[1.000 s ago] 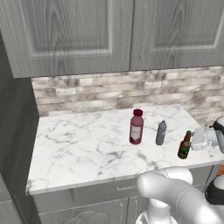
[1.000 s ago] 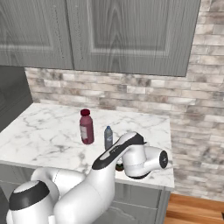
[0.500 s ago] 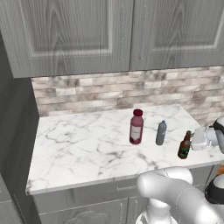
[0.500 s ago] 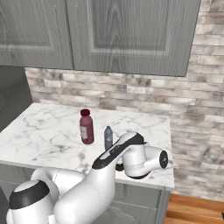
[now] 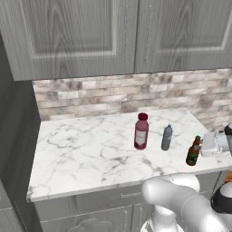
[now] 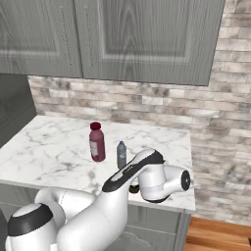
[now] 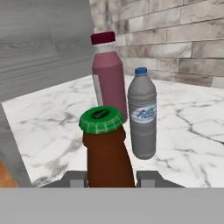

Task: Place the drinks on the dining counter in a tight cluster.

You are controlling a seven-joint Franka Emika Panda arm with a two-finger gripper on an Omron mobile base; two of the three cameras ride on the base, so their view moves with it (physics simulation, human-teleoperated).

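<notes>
A small marble counter [image 5: 90, 154] with a brick backsplash [image 5: 113, 95] is shown beneath grey wooden wall cabinets [image 5: 113, 36]. Three bottles are seen standing upright on the counter, toward its right end, each apart from the others. A dark red bottle [image 5: 141, 131] with a pale label and a dark red cap is placed farthest left. Just to its right, a small grey-blue bottle [image 5: 166, 137] with a blue cap is found. Nearer the counter's front right corner, a slim dark brown beer bottle [image 5: 193, 151] with a green cap is set. The gripper [image 5: 205, 146] is held level beside the beer bottle, reaching in from the right edge of the left base view, and it is closed narrowly on that bottle's neck. In the hand view, the beer bottle [image 7: 107, 151] is seen close up between the two finger tips [image 7: 76, 178], which are pressed against its sides below the green cap. Behind it, the grey-blue bottle [image 7: 142, 116] and the dark red bottle [image 7: 109, 74] are seen. In the right base view, the beer bottle is mostly hidden behind the white arm [image 6: 142, 176].
</notes>
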